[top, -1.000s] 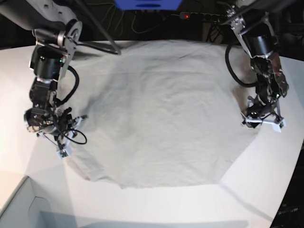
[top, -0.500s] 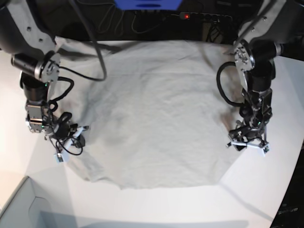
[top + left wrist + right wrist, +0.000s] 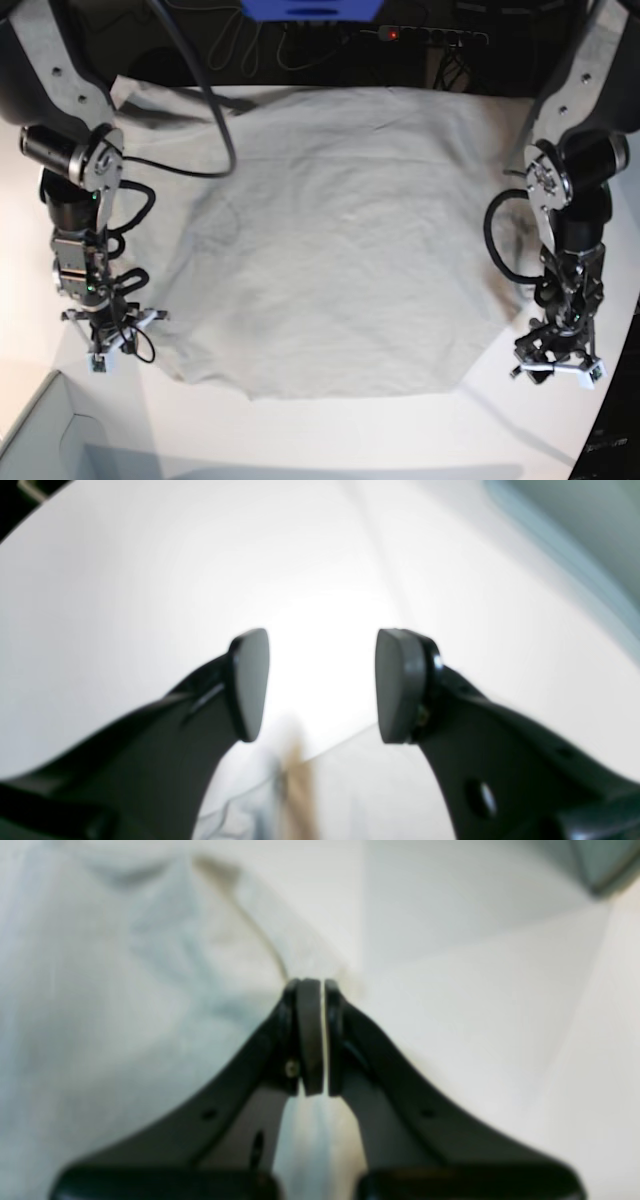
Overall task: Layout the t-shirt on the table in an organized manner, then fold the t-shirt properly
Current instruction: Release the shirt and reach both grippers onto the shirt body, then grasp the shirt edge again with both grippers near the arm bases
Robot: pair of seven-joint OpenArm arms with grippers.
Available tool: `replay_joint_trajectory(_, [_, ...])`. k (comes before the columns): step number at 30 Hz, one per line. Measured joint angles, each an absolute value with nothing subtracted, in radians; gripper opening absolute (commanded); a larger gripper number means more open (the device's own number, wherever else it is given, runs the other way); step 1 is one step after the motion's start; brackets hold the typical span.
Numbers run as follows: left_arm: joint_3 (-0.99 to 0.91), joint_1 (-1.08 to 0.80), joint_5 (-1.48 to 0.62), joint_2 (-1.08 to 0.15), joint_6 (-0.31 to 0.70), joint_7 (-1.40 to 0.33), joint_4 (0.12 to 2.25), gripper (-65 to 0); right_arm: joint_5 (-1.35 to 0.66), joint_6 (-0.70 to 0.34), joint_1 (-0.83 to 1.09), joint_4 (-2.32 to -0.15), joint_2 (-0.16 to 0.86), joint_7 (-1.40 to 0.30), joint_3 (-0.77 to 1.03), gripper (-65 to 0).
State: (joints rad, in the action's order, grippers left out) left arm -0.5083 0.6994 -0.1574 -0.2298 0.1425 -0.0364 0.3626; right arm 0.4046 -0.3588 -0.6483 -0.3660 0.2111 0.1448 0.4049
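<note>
Left wrist view: the left pincer (image 3: pixel 320 685) is seen with its jaws well apart and nothing between them, only bare white bench (image 3: pixel 125 605) beyond. A blurry cloth edge shows at the bottom middle, so the t-shirt (image 3: pixel 350 790) is just beside it, not gripped.

Right wrist view: the right pincer (image 3: pixel 316 1035) is squeezed together at centre frame. Whether cloth is pinched can't be told, too blurry. The shirt fills the left half, its hem running up to the tips.

Base view: the t-shirt is spread across the middle of the bench, a bit wrinkled, lower corners near each pincer. It's judged soft, light and floppy, so it'll drag and bunch; best taken by the hem corners or shoulders. A grey box corner (image 3: pixel 40 440) sits lower left, and cables (image 3: pixel 300 45) run along the top edge. Neither is on the cloth, though the box is close to the right pincer.
</note>
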Motion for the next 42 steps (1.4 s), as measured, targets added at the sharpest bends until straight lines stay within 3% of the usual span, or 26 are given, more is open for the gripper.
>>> replay_joint_trajectory(4, [-0.515,0.652,-0.157,-0.216,0.147,-0.213,0.484,-32.3,0.395,-0.479,-0.592,-0.527,0.215,0.03,0.408,-65.0])
replay_joint_trajectory(10, [-0.519,0.403,-0.162,-0.141,0.153,-0.413,0.996,-32.3,0.405,-0.689,-0.349,-1.013,0.114,-0.204,0.408,-65.0])
replay_joint_trajectory(14, [-0.516,0.216,-0.158,-0.071,0.149,-0.546,1.295,-32.3,0.406,-0.692,-0.234,-1.269,0.053,-0.389,0.406,-65.0])
replay_joint_trajectory(17, [-0.516,0.105,-0.157,-0.028,0.15,-0.616,1.395,-32.3,0.404,-0.691,-0.162,-1.335,0.036,-0.47,0.407,-65.0])
replay_joint_trajectory(21, [-0.516,0.04,-0.158,-0.012,0.154,-0.637,1.351,-32.3,0.404,-0.691,-0.139,-1.284,0.036,-0.478,0.407,-65.0])
replay_joint_trajectory(26, [-0.514,0.117,-0.154,-0.047,0.157,-0.601,1.126,-32.3,0.387,-0.69,-0.199,-1.097,0.076,-0.455,0.41,-65.0])
replay_joint_trajectory(35, [-0.509,0.397,-0.166,-0.136,0.173,-0.153,0.572,-32.3,0.363,-0.688,-0.384,-0.733,0.144,-0.216,0.413,-65.0])
replay_joint_trajectory(42, [-0.508,0.544,-0.156,-0.158,0.154,-0.103,0.391,-32.3,0.397,-0.646,-0.429,-0.678,0.136,-0.163,0.408,-65.0])
